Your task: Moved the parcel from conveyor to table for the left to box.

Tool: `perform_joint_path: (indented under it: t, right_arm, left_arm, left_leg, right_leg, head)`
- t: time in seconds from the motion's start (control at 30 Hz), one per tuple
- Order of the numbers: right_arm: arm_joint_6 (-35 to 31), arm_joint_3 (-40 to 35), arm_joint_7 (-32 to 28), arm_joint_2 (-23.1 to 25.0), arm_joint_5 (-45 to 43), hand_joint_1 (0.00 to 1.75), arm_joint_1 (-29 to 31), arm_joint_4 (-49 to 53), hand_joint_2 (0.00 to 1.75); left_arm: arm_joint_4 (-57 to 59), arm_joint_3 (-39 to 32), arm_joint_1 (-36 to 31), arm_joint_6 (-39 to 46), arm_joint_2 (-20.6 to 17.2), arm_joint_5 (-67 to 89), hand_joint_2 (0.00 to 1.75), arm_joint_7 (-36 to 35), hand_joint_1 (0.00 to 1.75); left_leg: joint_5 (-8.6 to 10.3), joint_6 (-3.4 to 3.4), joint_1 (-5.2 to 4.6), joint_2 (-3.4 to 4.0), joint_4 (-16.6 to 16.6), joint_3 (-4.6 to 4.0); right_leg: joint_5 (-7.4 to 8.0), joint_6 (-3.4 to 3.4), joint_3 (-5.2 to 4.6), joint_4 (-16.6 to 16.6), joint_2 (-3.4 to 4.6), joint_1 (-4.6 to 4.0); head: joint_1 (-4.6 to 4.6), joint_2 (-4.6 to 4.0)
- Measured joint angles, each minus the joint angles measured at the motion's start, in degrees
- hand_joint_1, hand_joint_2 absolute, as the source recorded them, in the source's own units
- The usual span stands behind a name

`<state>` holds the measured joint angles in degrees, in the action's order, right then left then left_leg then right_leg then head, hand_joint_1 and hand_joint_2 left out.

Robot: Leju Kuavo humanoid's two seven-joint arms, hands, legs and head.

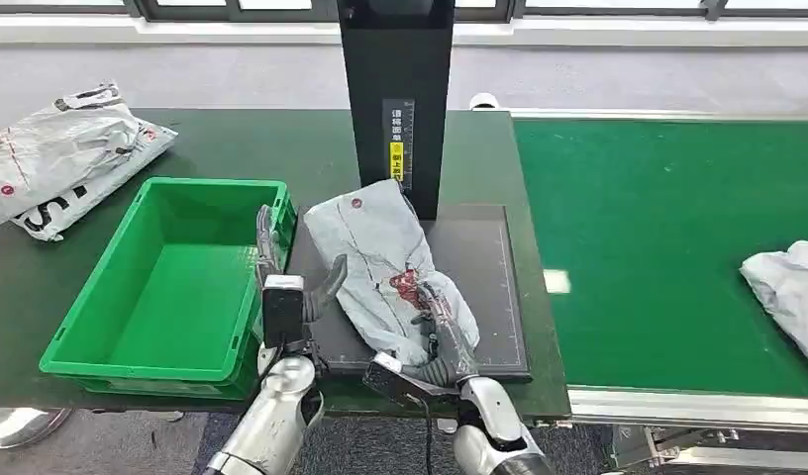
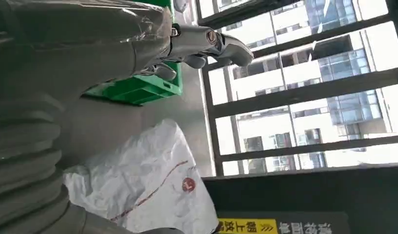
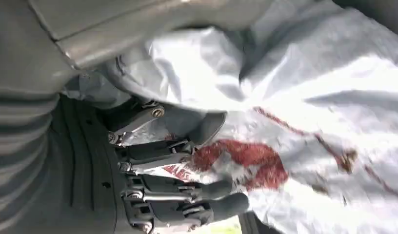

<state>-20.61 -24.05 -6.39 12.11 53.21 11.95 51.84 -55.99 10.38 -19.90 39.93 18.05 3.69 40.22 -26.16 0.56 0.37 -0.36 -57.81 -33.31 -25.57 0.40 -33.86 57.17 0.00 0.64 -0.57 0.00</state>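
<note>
Head view: the parcel [image 1: 385, 267] already lies on the dark mat [image 1: 489, 287] on the counter [image 1: 281, 148], off the conveyor [image 1: 667, 247]. The right robot hand [image 1: 435, 322] grips it; the left robot hand [image 1: 286, 272] is spread, holding nothing, beside the green box [image 1: 103, 346]. Boxing remains.

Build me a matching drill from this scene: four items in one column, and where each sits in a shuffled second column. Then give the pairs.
Items:
1. grey parcel with the red mark
2. green bin
3. white crumpled bag
4. pile of white printed bags

Places:
A. on the green conveyor belt, toward the robot's right
B. on the dark mat in front of the black post, under the right hand
C. on the table's far corner, on the robot's left
D. on the table beside the mat, on the robot's left

Pairs: 1-B, 2-D, 3-A, 4-C
</note>
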Motion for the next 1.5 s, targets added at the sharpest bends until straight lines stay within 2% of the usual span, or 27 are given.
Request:
perform_joint_path:
  t: [0.07, 0.27, 0.4, 0.5, 0.6, 0.73, 0.83, 0.97, 1.0, 1.03, 1.2, 1.5]
  right_arm:
    - [-1.4, 0.6, -3.6, 0.0, -2.2, 0.0, -0.7, 1.0, 1.75]
    - [-5.7, 4.3, -19.3, 0.4, -18.5, 0.0, -3.1, 7.9, 1.75]
    - [-6.3, 6.3, -20.9, 0.5, -20.4, 0.0, -4.0, 10.8, 1.75]
    - [-7.4, 7.4, -24.5, 0.5, -26.2, 0.0, -4.5, 12.2, 1.75]
    - [-7.4, 9.1, -27.1, 0.6, -33.7, 0.0, -4.7, 13.5, 1.75]
    - [-4.6, 11.5, -27.7, 0.6, -40.7, 0.0, -4.3, 13.9, 1.75]
    - [-3.8, 13.3, -27.7, 0.6, -42.8, 0.0, -3.9, 14.4, 1.75]
    - [-3.1, 15.0, -27.4, 0.5, -43.6, 0.0, -3.9, 15.9, 1.75]
    - [-3.0, 15.3, -27.3, 0.5, -43.6, 0.0, -3.9, 16.2, 1.75]
    - [-2.9, 15.7, -27.2, 0.5, -43.6, 0.0, -3.9, 16.7, 1.75]
    - [-2.2, 16.5, -25.6, 0.4, -41.7, 0.0, -5.3, 20.1, 1.75]
    - [-1.7, 17.1, -24.4, 0.4, -39.7, 0.0, -8.1, 24.4, 1.75]
  left_arm:
    - [-1.6, -0.7, 0.5, 0.1, 0.0, 0.0, 1.75, 0.0, 0.0]
    - [-2.9, -1.1, 0.9, -0.1, -0.2, 2.2, 1.75, 0.0, 0.0]
    - [-1.9, -1.1, 0.8, -0.3, -0.2, 2.5, 1.75, 0.0, 0.0]
    - [2.1, -0.4, -0.6, -1.5, -0.1, 4.9, 1.75, -1.0, 0.0]
    - [9.8, 1.9, -3.1, -4.5, -0.2, 12.0, 1.75, -6.5, 0.0]
    - [19.4, 6.7, -6.0, -9.0, -0.2, 20.8, 1.75, -14.0, 0.0]
    - [25.1, 9.5, -7.8, -12.1, -0.2, 25.8, 1.75, -19.8, 0.0]
    - [29.9, 14.1, -10.5, -20.9, -0.4, 33.9, 1.75, -29.0, 0.0]
    - [30.7, 15.6, -11.5, -23.0, -0.3, 35.3, 1.75, -30.6, 1.59]
    - [31.4, 16.6, -12.3, -24.8, -0.3, 36.6, 1.75, -31.8, 1.75]
    - [33.1, 21.4, -14.5, -29.2, 0.1, 42.7, 1.75, -35.1, 1.75]
    - [33.6, 23.5, -15.4, -25.6, 0.2, 43.8, 1.75, -35.1, 1.75]
  left_leg:
    - [0.0, 0.0, 0.0, 0.0, 0.0, -0.02]
    - [-0.04, 0.02, 0.0, -0.01, 0.0, -0.04]
    - [-0.05, 0.03, 0.0, 0.03, 0.0, -0.04]
    - [-0.04, 0.02, -0.01, -0.03, 0.0, -0.05]
    - [-0.04, 0.02, -0.02, 0.0, 0.0, -0.05]
    - [-0.04, 0.02, -0.05, 0.05, 0.0, -0.04]
    - [-0.04, 0.02, -0.05, 0.04, 0.0, -0.04]
    - [-0.04, 0.02, -0.04, -0.08, 0.0, -0.05]
    - [-0.04, 0.02, -0.04, -0.16, 0.0, 0.0]
    - [-0.06, 0.0, -0.04, -0.22, 0.0, 0.07]
    - [-0.24, -0.2, -0.05, -0.36, 0.0, 0.55]
    - [-0.27, -0.18, -0.12, -0.3, 0.0, 0.86]
  right_leg:
    - [0.0, 0.0, -0.03, 0.0, 0.0, 0.0]
    - [-0.02, -0.01, -0.08, 0.0, 0.0, 0.0]
    - [-0.02, -0.02, -0.12, 0.0, 0.07, 0.0]
    - [-0.03, -0.01, -0.1, 0.0, -0.04, 0.0]
    - [-0.01, -0.01, -0.1, 0.0, 0.0, 0.01]
    - [0.02, 0.02, -0.11, 0.0, 0.07, 0.05]
    - [0.02, 0.02, -0.12, 0.0, 0.1, 0.04]
    - [-0.02, 0.0, -0.06, 0.0, -0.04, 0.03]
    - [-0.06, 0.03, 0.05, 0.0, -0.13, 0.03]
    - [-0.11, -0.02, 0.15, 0.0, -0.19, 0.03]
    - [-0.38, 0.19, 0.78, -0.1, -0.41, 0.05]
    - [-0.33, 0.19, 1.03, -0.1, -0.37, 0.13]
  head:
    - [-0.02, 0.0]
    - [-0.02, 0.0]
    - [-0.02, 0.0]
    - [-0.02, 0.0]
    - [0.0, 0.0]
    - [-0.02, 0.0]
    - [-0.02, 0.0]
    - [-0.02, 0.0]
    - [-0.02, 0.0]
    - [-0.02, 0.0]
    - [-0.02, 0.0]
    - [-0.02, 0.0]
